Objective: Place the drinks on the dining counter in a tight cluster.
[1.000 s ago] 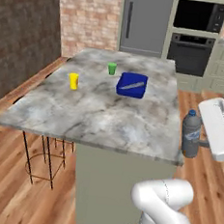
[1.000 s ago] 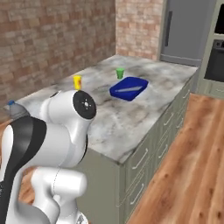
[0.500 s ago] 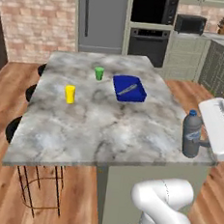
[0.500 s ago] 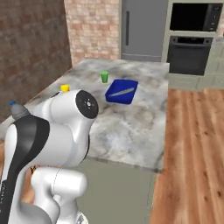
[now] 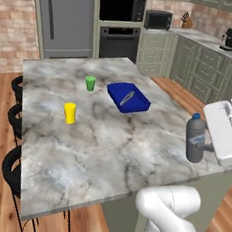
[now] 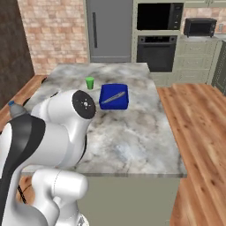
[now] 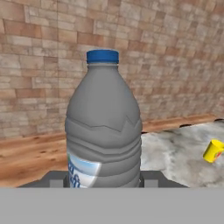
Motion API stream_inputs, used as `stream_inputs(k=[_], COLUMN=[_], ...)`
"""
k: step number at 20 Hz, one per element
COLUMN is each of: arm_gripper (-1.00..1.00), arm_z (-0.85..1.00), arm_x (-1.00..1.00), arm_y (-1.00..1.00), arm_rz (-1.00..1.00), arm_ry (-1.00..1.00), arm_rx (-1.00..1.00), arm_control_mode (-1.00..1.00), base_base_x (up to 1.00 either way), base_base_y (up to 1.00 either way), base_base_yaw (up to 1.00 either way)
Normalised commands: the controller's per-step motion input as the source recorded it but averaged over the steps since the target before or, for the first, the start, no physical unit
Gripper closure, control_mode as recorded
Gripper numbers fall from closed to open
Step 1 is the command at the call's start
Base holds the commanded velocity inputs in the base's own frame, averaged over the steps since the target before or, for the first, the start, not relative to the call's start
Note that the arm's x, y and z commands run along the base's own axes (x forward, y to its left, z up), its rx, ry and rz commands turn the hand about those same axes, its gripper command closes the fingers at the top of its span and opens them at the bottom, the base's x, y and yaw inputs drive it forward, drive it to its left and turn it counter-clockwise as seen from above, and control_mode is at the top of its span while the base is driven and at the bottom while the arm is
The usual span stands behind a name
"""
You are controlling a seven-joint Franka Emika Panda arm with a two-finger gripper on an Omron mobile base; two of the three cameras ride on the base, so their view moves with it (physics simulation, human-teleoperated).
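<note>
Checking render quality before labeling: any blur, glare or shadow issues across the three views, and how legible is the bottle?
Left base view: soft and low-detail, flat even light, water bottle clear against the dining counter. Right base view: the arm blocks most of the bottle, cap only. Hand view: bottle large and sharp, label cropped at the bottom, yellow cup small, tilted.

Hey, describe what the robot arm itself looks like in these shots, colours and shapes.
The arm is glossy white with rounded, bulbous links. A black band wraps one segment, and a dark round joint cap with a small starburst mark sits at the wrist end. In the left base view its hand is a boxy white block with a dark ring on top. No loose cables show.
</note>
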Motion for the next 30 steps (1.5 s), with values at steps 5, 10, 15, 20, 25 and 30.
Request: stream_inputs(k=[5,10,15,20,25,30], arm_gripper=[1.00,1.00,1.00,1.00,1.00,1.00], arm_z=[0.00,0.00,0.24,0.06,-0.71,-1.00], arm_x=[0.00,0.10,0.52,0.69,0.89,0.85], arm_y=[0.00,0.31,0.99,0.66,0.12,0.17], arm_rz=[0.00,-0.07,-0.22,-0.14,-0.04,-0.01], arm_ry=[0.00,0.05,0.51,0.33,0.01,-0.13], arm_rx=[0.00,-0.06,-0.37,-0.34,-0.10,0.00], arm_control_mode=[1.00,-1.00,-1.00,-1.00,-1.00,-1.00], base_base_x=[0.00,0.00,0.00,0.00,0.00,0.00], base_base_y=[0.00,0.03,0.00,0.00,0.00,0.00], base_base_yaw=[0.00,-0.01,0.00,0.00,0.00,0.00])
